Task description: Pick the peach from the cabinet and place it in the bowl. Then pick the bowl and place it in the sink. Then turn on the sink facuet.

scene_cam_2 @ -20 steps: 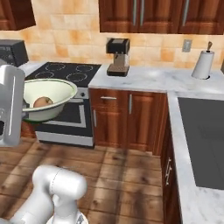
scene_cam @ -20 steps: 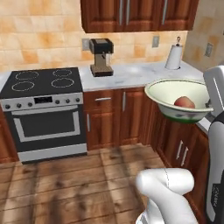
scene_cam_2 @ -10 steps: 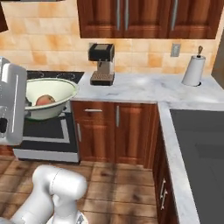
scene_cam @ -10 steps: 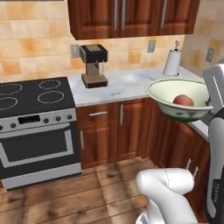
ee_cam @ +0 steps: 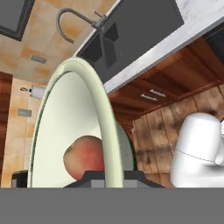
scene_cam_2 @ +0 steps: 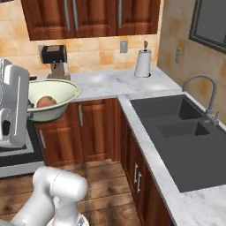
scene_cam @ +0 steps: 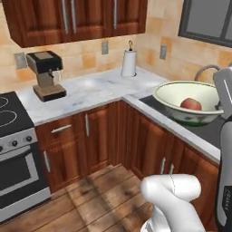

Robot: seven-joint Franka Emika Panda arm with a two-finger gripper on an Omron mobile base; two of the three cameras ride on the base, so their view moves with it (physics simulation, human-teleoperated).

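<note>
Cream-white, the bowl [ee_cam: 74, 127] is clamped at its rim by the gripper [ee_cam: 111, 175], carried in the air, with the peach [ee_cam: 84, 157] resting inside just above the fingers; the black sink [ee_cam: 131, 35] lies beyond.

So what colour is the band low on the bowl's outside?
Dark green, clearest on the bowl in the left base view.

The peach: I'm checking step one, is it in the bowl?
Yes. The peach lies inside the bowl, carried above the floor, not yet in the sink.
</note>
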